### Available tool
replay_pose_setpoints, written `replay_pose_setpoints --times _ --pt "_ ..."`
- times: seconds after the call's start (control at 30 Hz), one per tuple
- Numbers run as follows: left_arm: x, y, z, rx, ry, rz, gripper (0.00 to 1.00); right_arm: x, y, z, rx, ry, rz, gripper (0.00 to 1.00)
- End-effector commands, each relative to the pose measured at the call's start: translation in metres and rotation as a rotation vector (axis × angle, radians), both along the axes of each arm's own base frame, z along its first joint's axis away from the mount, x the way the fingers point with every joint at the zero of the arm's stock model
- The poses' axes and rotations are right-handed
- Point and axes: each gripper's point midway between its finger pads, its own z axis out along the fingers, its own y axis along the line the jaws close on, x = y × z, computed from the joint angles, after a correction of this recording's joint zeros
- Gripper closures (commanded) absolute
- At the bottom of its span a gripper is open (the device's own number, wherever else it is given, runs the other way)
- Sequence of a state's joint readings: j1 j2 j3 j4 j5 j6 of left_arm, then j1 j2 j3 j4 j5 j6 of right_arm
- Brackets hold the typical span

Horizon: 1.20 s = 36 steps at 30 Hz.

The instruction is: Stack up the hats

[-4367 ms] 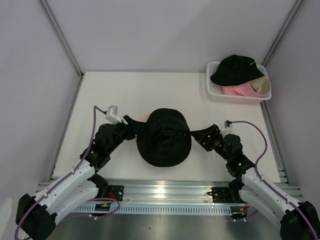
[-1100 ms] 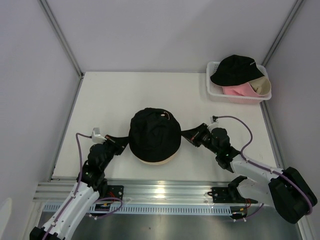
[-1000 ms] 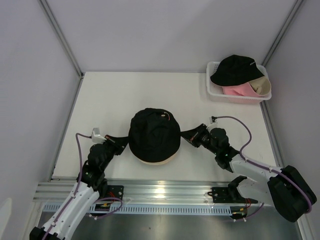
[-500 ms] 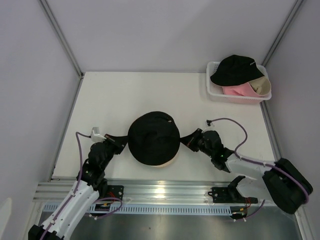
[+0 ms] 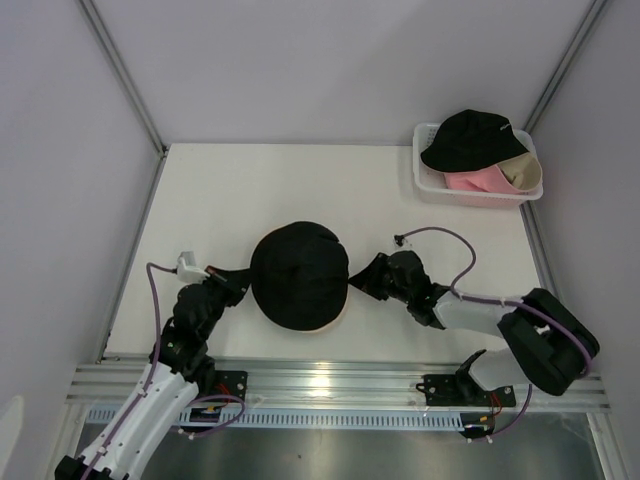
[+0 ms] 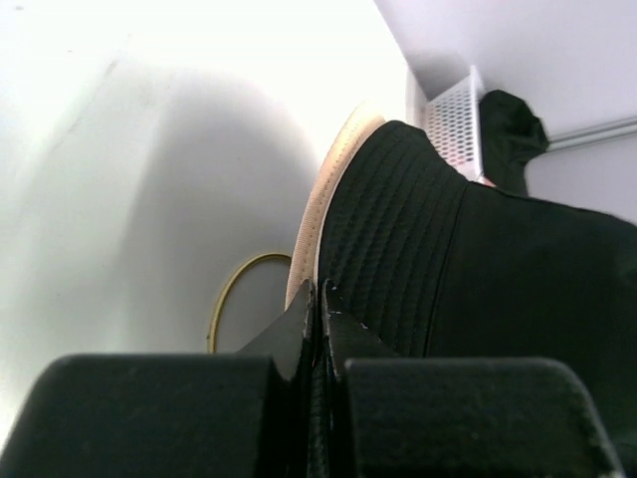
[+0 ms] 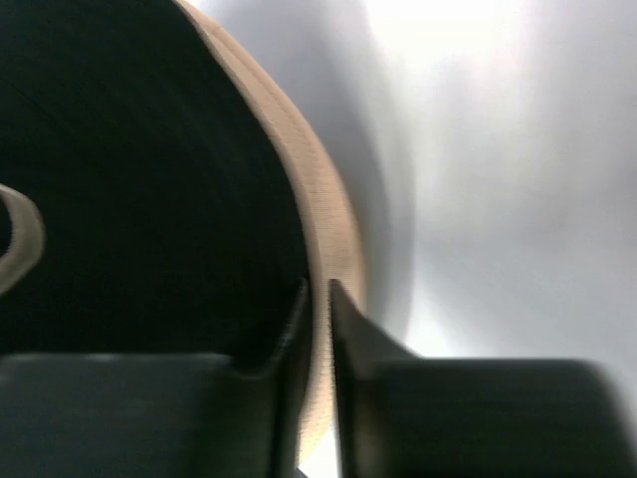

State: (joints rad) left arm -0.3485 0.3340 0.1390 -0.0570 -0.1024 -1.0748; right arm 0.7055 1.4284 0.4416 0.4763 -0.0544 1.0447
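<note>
A black bucket hat [image 5: 298,275] sits over a tan hat whose brim [image 5: 318,328] peeks out at its near edge, in the middle of the table. My left gripper [image 5: 243,283] is shut on the black brim at the hat's left side; in the left wrist view the jaws [image 6: 318,294] pinch the black fabric [image 6: 418,229] beside the tan brim [image 6: 318,209]. My right gripper [image 5: 358,283] is at the hat's right edge. In the right wrist view its fingers [image 7: 318,289] stand a narrow gap apart, with the tan brim [image 7: 323,199] showing through and the black hat [image 7: 149,179] to the left.
A white lattice basket [image 5: 420,150] at the back right holds a black cap [image 5: 470,135] over a pink hat [image 5: 468,181] and a tan one [image 5: 526,172]. A thin gold wire ring [image 6: 229,294] lies under the stacked hats. Grey walls close in the table on three sides.
The black hat has come down and a little left over the tan one. My right gripper's jaws have parted slightly. The left gripper has shut on the brim.
</note>
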Motion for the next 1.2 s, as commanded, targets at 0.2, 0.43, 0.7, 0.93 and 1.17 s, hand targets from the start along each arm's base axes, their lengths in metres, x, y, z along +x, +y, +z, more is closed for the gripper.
replay_pose_setpoints --times 0.2,0.43,0.7,0.93,1.17 --pt "-0.006 0.016 0.011 0.177 0.020 0.009 0.73 0.017 -0.079 0.089 -0.235 -0.155 -0.095 0.20" --pt "-0.016 0.039 0.076 0.279 -0.058 0.067 0.17 0.074 -0.178 0.195 -0.371 -0.349 -0.344 0.00" --pt "0.008 0.056 0.140 0.540 -0.003 0.064 0.00 0.170 -0.310 0.249 -0.582 -0.325 -0.653 0.01" --pt "0.060 0.049 0.154 0.489 0.018 -0.016 0.01 0.257 -0.383 0.228 -0.579 -0.235 -0.774 0.07" --pt "0.070 0.071 0.160 0.483 0.026 0.071 0.01 0.301 -0.404 0.176 -0.385 -0.228 -0.875 0.17"
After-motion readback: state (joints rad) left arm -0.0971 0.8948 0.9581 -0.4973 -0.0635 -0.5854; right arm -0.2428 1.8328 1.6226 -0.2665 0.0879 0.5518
